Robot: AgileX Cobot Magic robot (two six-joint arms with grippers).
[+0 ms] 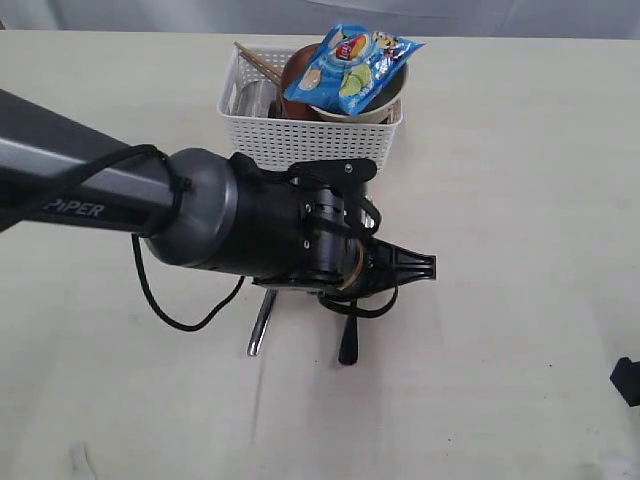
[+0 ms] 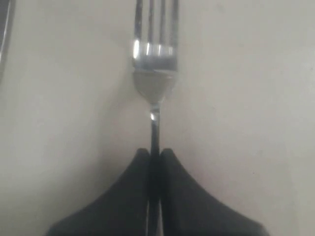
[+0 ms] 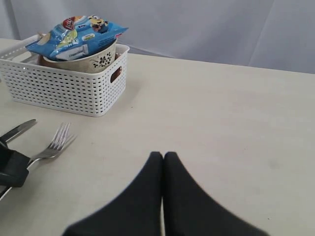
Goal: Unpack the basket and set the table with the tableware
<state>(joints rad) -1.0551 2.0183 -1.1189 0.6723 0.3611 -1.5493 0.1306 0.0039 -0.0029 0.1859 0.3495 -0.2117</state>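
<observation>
My left pincer (image 2: 154, 153) pinches the fork (image 2: 153, 73) by its handle, seemingly down on the bench (image 2: 246, 98) beside the knife (image 3: 17, 130) before the basket (image 1: 300, 135) (right pincer (image 3: 163, 156) pressed together, idle), so I'd part slowly and lift straight.

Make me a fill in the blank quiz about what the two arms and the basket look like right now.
The left gripper is shut on the handle of the ____.
The blue chip bag rests on the bowl inside the white ____.
The right gripper has its fingers closed together and holds ____.
On the table beside that utensil lies a steel ____.
Missing words: fork, basket, nothing, knife.
</observation>
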